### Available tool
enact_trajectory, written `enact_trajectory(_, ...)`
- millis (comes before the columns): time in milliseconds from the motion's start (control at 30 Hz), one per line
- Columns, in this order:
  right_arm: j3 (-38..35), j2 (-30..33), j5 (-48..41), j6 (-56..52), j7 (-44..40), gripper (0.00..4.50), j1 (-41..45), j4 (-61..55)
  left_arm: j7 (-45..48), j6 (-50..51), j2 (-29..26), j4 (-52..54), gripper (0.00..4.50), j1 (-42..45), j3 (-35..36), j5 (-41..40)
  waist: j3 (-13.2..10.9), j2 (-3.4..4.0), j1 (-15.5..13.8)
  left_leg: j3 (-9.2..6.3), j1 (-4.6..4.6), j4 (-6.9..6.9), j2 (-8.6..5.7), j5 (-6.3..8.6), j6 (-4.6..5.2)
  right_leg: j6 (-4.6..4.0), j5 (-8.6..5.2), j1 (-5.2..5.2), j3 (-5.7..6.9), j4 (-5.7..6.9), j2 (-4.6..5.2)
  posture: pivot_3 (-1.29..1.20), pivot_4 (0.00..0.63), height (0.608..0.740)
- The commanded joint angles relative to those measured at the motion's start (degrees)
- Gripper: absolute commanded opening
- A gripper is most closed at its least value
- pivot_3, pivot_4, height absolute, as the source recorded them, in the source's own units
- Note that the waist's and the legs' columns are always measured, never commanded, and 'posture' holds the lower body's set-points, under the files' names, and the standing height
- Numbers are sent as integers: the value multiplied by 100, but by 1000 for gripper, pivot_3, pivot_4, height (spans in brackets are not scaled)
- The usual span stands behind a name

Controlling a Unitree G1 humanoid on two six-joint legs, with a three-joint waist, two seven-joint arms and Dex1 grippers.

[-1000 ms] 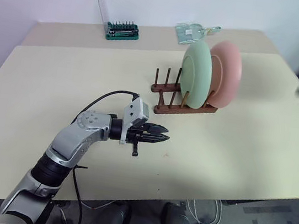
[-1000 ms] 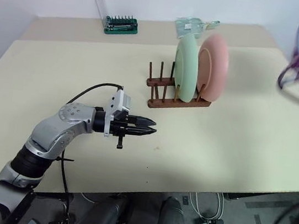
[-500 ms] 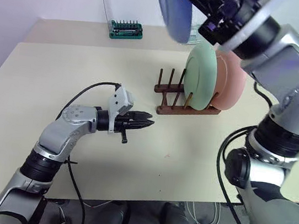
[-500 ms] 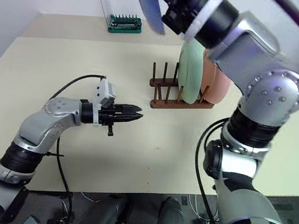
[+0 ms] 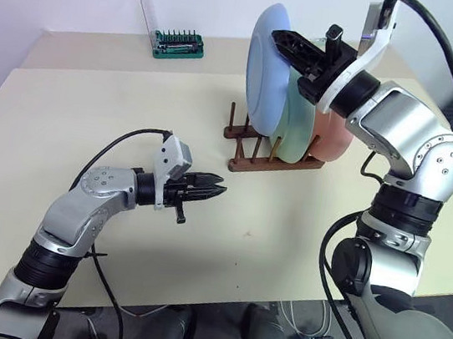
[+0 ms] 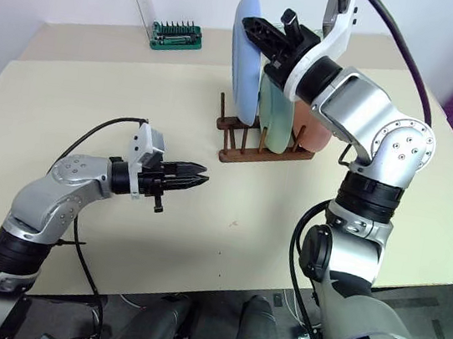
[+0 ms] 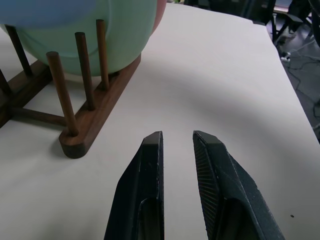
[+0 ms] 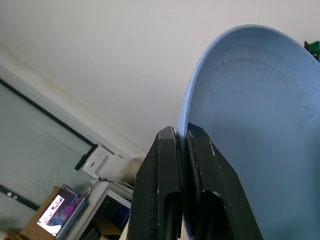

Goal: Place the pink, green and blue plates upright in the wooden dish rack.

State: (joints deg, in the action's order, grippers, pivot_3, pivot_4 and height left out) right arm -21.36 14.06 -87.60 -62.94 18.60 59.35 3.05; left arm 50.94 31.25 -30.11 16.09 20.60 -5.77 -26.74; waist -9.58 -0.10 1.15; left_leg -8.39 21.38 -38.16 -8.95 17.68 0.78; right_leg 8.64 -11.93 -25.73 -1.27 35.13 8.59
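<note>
You have a beige table [image 5: 93, 100] under everything. At its far edge a green screwdriver-bit holder [image 5: 177, 45] sits near the wall, with 1 clear lid [image 5: 145, 5] standing upright just beside it, toward your left.

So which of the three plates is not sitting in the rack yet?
The blue plate: the right gripper holds it by its rim, upright above the wooden dish rack, while the green plate and pink plate already stand between its pegs.
</note>
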Motion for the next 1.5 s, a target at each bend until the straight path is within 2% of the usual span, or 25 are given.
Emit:
enact_trajectory(33,112,-34,-252,180,41,16,113,-250,-20,-2,-22,146,942,80,90,-68,0,0,-3,2,0,0,0,0,0,0,0,0,0,0,0,0,150,740)
enact_trajectory(267,353,-95,-453,437,174,16,93,-454,-21,-4,3,129,942,106,54,-78,0,0,-11,3,0,-1,0,0,0,0,0,0,0,-1,0,0,150,740)
enact_trajectory(400,465,-161,-134,615,292,16,-160,-220,2,5,2,124,942,154,62,-99,1,-1,-12,3,0,0,0,0,0,0,0,-1,0,0,0,0,150,740)
enact_trajectory(700,419,-89,285,710,-119,16,-398,507,7,-6,15,110,942,174,57,-83,0,0,-9,6,1,1,0,0,0,0,0,-4,0,0,0,0,150,740)
enact_trajectory(800,501,-49,507,677,-280,885,-346,534,-4,-3,24,122,942,169,59,-82,0,0,-9,7,1,1,0,0,0,0,0,-4,-1,-1,0,0,150,740)
enact_trajectory(967,583,-6,813,638,-488,3274,-206,293,-16,13,14,166,942,134,75,-94,0,0,-11,7,1,1,0,0,0,0,0,-4,0,-1,0,0,150,740)
enact_trajectory(1000,648,72,953,598,-558,3274,-177,196,-19,17,12,171,942,131,81,-98,0,0,-11,7,1,1,0,0,0,0,0,-5,0,0,0,0,150,740)
enact_trajectory(1167,924,553,1334,318,-912,3274,-135,-523,-41,40,19,226,942,94,79,-110,0,0,-25,7,4,0,0,0,0,0,0,-6,-1,-1,1,0,150,740)
enact_trajectory(1333,886,2005,2022,510,-2211,3274,-820,-2148,-95,36,26,274,942,36,87,-84,1,-2,-103,3,14,0,-2,2,4,1,0,-10,2,-5,2,0,150,740)
enact_trajectory(1367,793,2336,2220,687,-2592,3274,-1083,-2373,-130,49,25,296,942,11,103,-80,1,-3,-109,5,13,-2,-3,4,6,1,0,-10,3,-5,2,0,150,740)
enact_trajectory(1433,100,3021,2362,1028,-3710,3274,-2116,-2841,-184,47,-18,314,942,-55,186,-78,6,-17,-193,14,12,-2,-3,5,9,4,2,-4,3,-14,5,0,150,740)
enact_trajectory(1500,-606,3754,3139,1507,-4900,3274,-3891,-3197,-243,-33,-102,143,942,-112,354,-8,6,-16,-257,18,7,-3,-2,9,14,5,1,1,7,-19,5,0,150,740)
